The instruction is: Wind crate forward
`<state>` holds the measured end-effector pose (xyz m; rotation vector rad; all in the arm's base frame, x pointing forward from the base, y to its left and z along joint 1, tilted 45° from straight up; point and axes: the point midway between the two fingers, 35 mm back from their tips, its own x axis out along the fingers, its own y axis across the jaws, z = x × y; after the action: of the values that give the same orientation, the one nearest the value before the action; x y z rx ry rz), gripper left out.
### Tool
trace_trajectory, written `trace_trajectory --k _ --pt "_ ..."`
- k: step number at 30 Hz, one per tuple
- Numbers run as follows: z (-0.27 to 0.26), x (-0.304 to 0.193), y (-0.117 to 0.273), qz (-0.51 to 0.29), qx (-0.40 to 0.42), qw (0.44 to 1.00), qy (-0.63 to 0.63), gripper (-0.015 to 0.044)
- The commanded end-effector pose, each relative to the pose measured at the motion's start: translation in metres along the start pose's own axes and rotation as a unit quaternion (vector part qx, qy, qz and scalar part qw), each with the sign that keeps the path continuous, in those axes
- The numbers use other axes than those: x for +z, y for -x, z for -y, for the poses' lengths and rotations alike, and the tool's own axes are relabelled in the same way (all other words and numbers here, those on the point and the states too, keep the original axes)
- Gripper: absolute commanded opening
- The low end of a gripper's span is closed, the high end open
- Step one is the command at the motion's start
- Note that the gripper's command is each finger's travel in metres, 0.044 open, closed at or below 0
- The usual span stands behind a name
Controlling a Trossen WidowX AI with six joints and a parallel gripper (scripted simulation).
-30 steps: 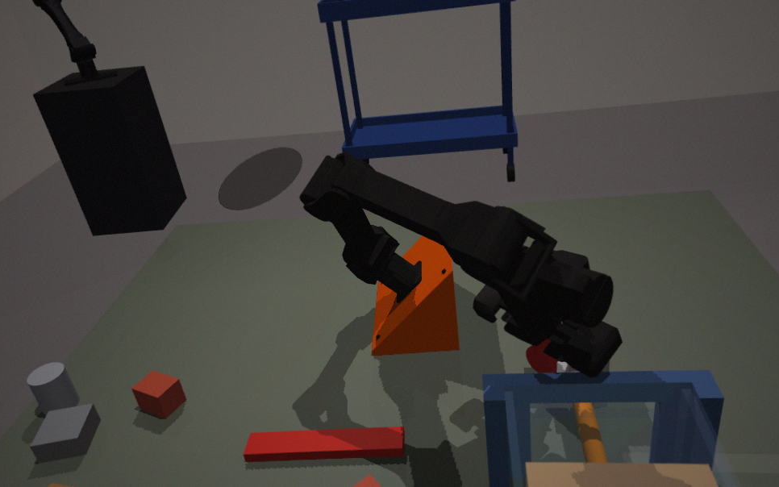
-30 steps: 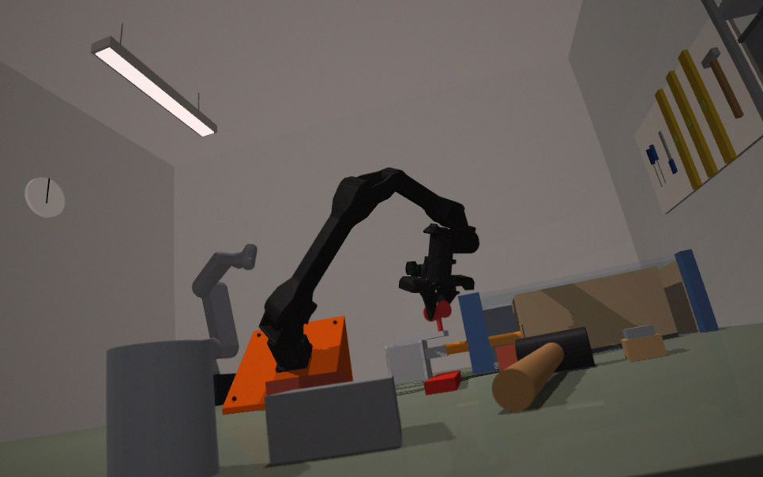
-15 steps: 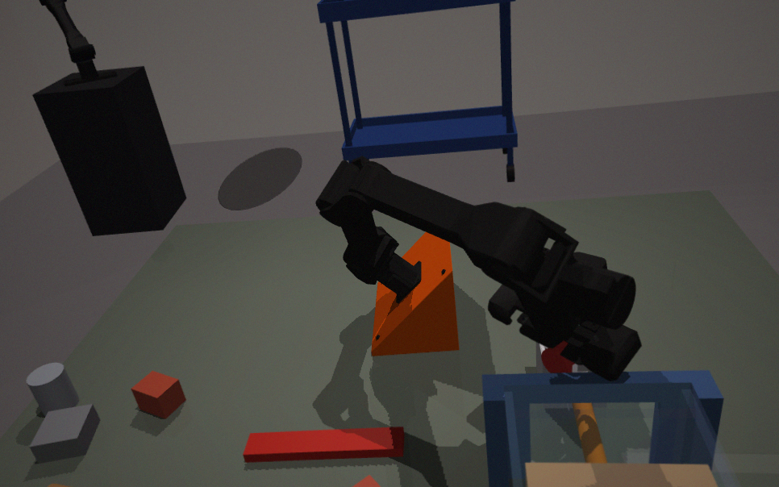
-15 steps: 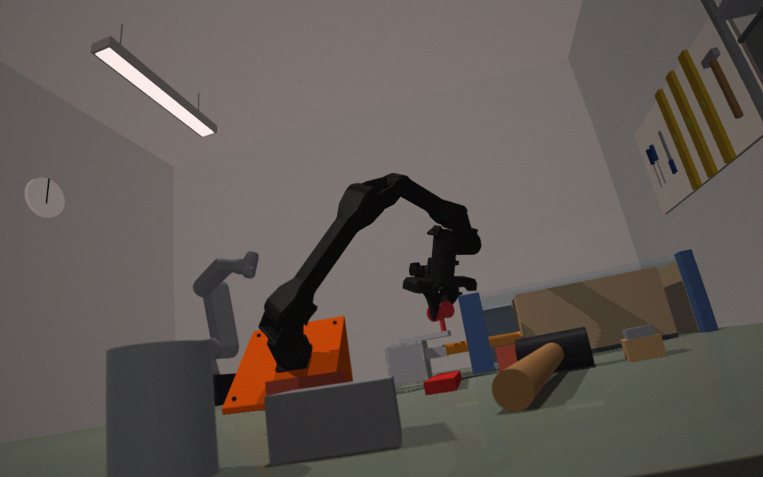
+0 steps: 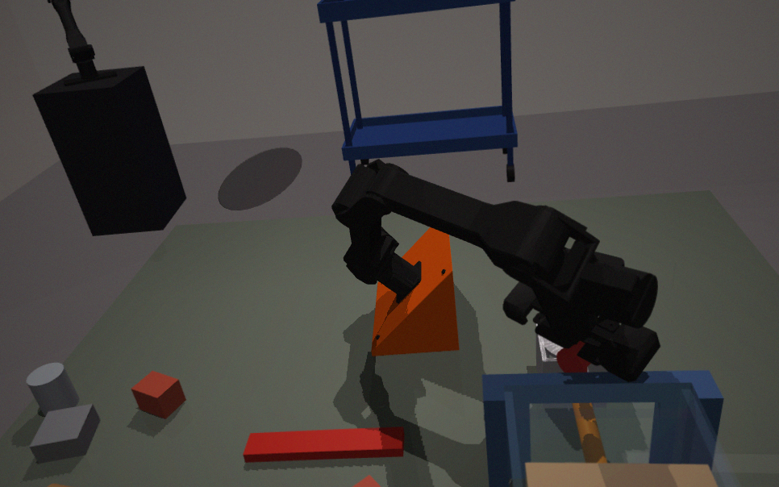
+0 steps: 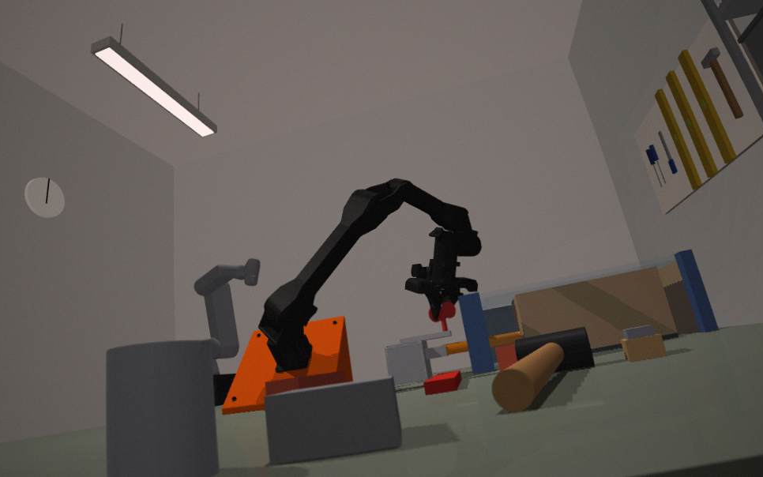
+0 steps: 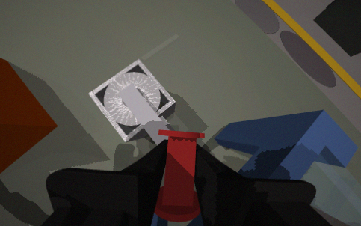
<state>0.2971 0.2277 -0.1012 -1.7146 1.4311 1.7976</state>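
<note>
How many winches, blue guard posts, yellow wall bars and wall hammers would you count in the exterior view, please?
Winch: 1
Blue guard posts: 2
Yellow wall bars: 3
Wall hammer: 1
Total: 7

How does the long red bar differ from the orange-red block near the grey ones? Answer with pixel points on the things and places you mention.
The red bar point(image 5: 323, 445) is long and low, while the orange-red block point(image 5: 158, 394) is compact and boxy. The bar is a purer red; the block leans toward orange. Both rest on the green bench top point(image 5: 229, 326).
</note>
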Motion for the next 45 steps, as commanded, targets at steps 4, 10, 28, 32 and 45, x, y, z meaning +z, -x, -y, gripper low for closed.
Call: trace_trajectory --k 4,10,28,32,45 --pt "0.014 0.014 -0.008 0.005 -0.008 1.000 0.000 0.0000" --pt "0.018 0.022 -0.011 0.006 -0.009 1.000 0.000 0.0000" --pt "0.027 0.047 -0.021 0.006 -0.009 1.000 0.000 0.0000" --pt "0.028 0.052 -0.024 0.007 -0.009 1.000 0.000 0.0000" --pt "0.029 0.072 -0.032 0.007 -0.009 1.000 0.000 0.0000"
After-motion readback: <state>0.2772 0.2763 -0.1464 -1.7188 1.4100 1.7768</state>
